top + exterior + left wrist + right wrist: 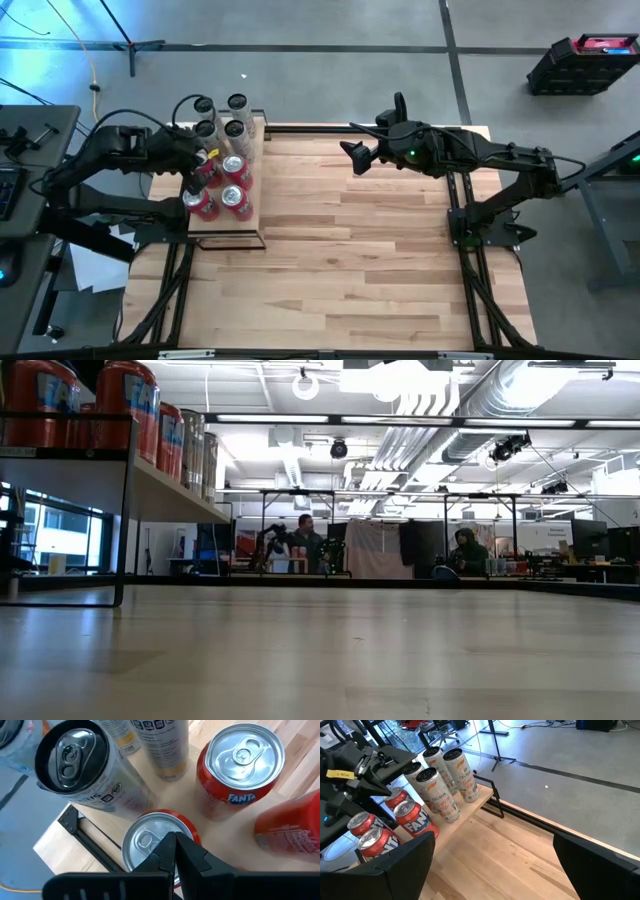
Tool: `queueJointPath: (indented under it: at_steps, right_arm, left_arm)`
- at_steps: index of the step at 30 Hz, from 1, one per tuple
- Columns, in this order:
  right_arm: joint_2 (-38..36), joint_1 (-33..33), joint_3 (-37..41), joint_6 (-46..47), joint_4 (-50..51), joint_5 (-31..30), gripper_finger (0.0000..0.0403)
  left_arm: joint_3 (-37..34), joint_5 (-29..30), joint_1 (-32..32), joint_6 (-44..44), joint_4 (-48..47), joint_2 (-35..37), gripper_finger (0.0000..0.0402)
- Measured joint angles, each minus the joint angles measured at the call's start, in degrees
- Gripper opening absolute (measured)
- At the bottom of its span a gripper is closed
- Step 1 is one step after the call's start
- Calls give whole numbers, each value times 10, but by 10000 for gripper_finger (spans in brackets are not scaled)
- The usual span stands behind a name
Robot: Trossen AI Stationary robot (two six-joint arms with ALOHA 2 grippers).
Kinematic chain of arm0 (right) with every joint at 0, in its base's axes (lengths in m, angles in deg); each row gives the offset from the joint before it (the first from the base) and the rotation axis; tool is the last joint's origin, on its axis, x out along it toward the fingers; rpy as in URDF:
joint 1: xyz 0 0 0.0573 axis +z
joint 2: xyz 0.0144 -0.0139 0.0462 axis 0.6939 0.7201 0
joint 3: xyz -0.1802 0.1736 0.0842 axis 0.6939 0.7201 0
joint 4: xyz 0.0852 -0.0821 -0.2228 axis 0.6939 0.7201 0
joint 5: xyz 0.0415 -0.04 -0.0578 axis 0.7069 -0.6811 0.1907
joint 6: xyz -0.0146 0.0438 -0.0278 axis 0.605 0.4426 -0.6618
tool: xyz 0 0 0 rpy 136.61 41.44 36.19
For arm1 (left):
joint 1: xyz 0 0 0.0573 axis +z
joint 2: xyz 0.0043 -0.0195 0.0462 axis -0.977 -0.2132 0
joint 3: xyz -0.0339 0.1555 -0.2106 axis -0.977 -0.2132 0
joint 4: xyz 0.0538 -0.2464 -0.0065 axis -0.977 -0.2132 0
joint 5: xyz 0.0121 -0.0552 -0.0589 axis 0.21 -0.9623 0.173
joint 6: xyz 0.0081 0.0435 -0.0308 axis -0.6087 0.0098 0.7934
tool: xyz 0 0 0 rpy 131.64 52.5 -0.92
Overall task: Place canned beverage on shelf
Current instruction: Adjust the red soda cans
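Note:
The shelf (pixel 226 226), a pale-wood board in a thin black frame, stands on the table's far left. On it stand several tall white cans (pixel 236 129) at its far end and several red cans (pixel 238 200) nearer. My left gripper (pixel 205 160) is shut and sits just over the lid of one red can (pixel 145 837) at the shelf's left side. A red Fanta can (pixel 242 765) and a white can (pixel 75 760) stand next to it. My right gripper (pixel 355 157) is open and empty, above the table's far middle, facing the shelf (pixel 470 815). My left gripper's shut fingertips (pixel 172 851) point down over the lid (pixel 142 840) of the red can, near its rim. I cannot tell whether they touch it. The can stands upright on the shelf board.
The plank tabletop (pixel 380 250) stretches to the right of and nearer than the shelf. In the low view the shelf board (pixel 160 485) and its red cans (pixel 125 405) show raised at the left. People sit at desks far behind the table.

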Motion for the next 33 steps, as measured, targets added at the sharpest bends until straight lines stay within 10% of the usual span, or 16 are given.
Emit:
queueJointPath:
  at_steps: [33]
  right_arm:
    - [0, 0, 0, -2, 0, 15, 392]
  left_arm:
    - [0, -42, 0, 34, 1, -1, 0]
